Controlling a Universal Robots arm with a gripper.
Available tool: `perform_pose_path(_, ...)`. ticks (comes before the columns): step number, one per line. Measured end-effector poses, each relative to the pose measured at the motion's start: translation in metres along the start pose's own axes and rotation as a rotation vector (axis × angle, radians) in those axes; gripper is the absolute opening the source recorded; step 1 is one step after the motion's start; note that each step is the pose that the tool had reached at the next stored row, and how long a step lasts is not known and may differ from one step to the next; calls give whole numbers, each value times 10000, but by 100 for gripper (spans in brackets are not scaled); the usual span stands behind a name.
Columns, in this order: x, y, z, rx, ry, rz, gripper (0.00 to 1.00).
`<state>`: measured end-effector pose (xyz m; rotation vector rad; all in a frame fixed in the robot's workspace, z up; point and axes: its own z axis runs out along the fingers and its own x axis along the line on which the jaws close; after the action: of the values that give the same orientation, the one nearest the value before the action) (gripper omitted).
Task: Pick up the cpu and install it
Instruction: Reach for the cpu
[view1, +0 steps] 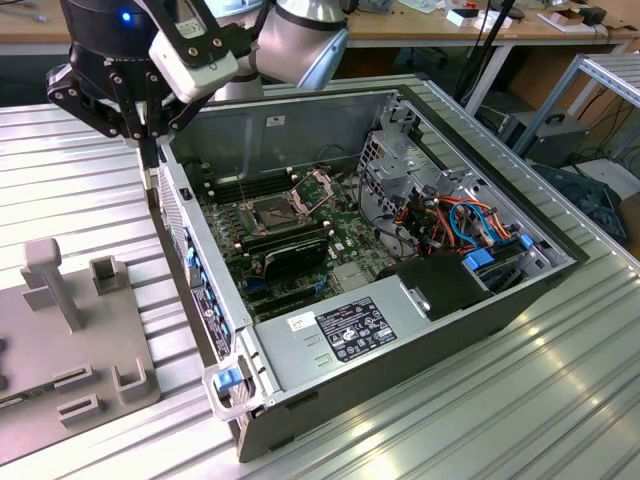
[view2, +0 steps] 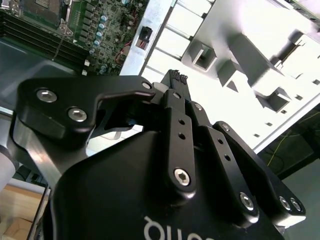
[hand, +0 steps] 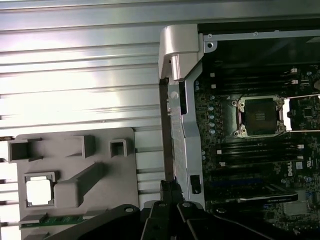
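Claw (view1: 150, 150): clenched on nothing, hanging just outside the computer case (view1: 290, 120).
Chip (hand: 39, 192): seated in a tray (hand: 120, 170) beside the case, exposed for lifting.
Socket (hand: 260, 116): inside the case, apparently open to receive it.

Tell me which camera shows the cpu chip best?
The first wrist view: the silver cpu faces the camera, lying in its gray tray. The exterior view and second wrist view catch the tray, cpu too hard to tell.

- Desk (view1: 560, 400): silver, ribbed in long stripes.
- Computer case (view1: 300, 125): grey metal; its motherboard (view1: 345, 225) is green.
- Cables (view1: 465, 215): orange, red and blue.
- Label (view1: 350, 330): black with white print.
- Holder block (view1: 100, 350): plain grey; cpu (hand: 40, 192) pale silver.
- Gripper (view2: 178, 79): black, with silver screws.
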<state>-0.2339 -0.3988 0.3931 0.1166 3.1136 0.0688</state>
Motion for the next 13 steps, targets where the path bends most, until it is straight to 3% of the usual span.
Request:
perform_pose_path(7, 135, -10, -3, -1, -5, 0, 11)
perform_pose_path(13, 150, -11, -4, 0, -5, 0, 11)
